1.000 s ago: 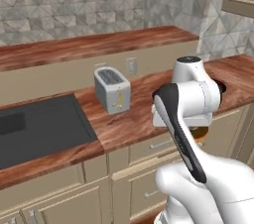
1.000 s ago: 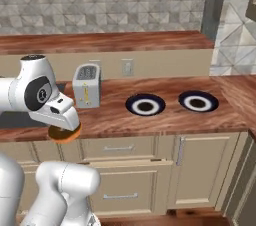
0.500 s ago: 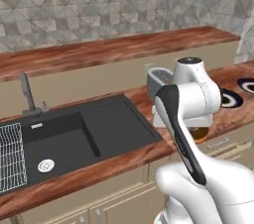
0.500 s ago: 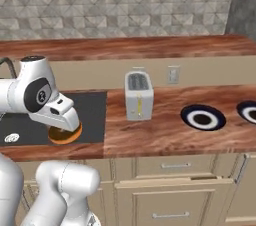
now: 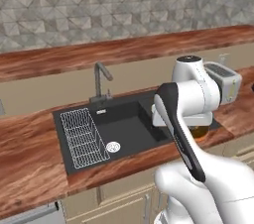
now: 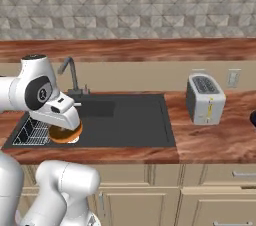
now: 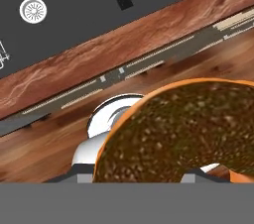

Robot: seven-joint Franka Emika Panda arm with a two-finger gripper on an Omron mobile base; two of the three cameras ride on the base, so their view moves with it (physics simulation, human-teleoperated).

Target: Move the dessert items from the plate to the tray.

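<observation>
While the pincer [image 6: 64, 131] grips the doughnut [image 7: 188, 134], the base's view has shifted to the sink [image 5: 124, 129].

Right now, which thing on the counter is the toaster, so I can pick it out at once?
Start at the black sink basin set into the wooden counter. Just right of it stands the toaster, a small upright silver box with slots on top, below a wall outlet; nothing else nearby stands upright like it.

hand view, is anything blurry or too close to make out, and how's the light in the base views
Hand view: the doughnut looms huge and grainy, cut off by the frame; the counter edge stays sharp. Left and right base views: flat even light, no glare, soft render, the sink uniformly dark.
</observation>
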